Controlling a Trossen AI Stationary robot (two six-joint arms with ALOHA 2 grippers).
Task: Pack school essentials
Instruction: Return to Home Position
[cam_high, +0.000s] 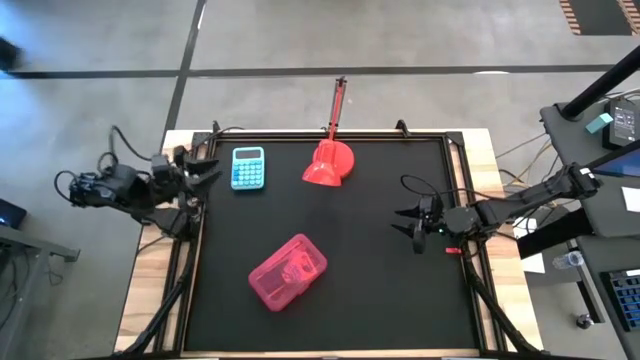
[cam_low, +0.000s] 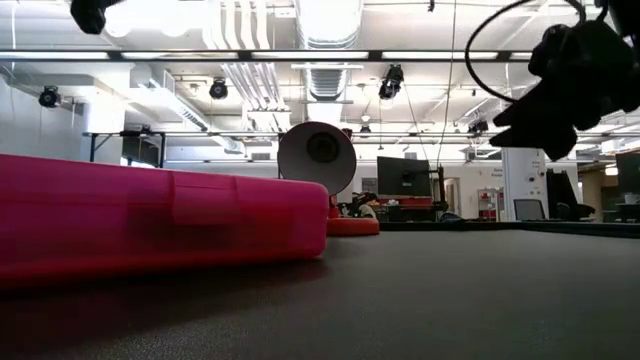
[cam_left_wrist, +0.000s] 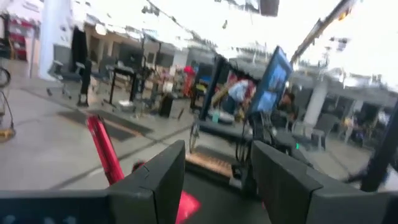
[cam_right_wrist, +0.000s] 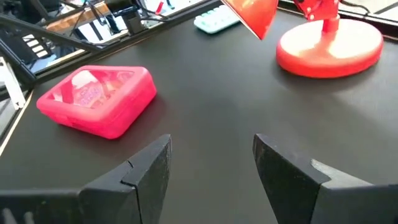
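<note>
A closed pink translucent case (cam_high: 288, 271) lies flat on the black mat, toward the near edge; pale shapes show through its lid (cam_right_wrist: 92, 93). No loose pencils, highlighters, scissors, white square or crayon box are in view. My left gripper (cam_high: 207, 170) hovers open at the mat's far-left corner, beside the light-blue calculator (cam_high: 248, 167). My right gripper (cam_high: 408, 225) is open above the mat's right side, its fingers pointing toward the case (cam_low: 150, 225). Its wrist view shows bare mat between the fingers (cam_right_wrist: 211, 165).
A red lamp-like object (cam_high: 328, 163) stands on its round base (cam_right_wrist: 329, 46) at the mat's far middle, its long arm reaching past the far edge. Bare black mat lies between the case and my right gripper. Cables run along the table's side rails (cam_high: 470, 200).
</note>
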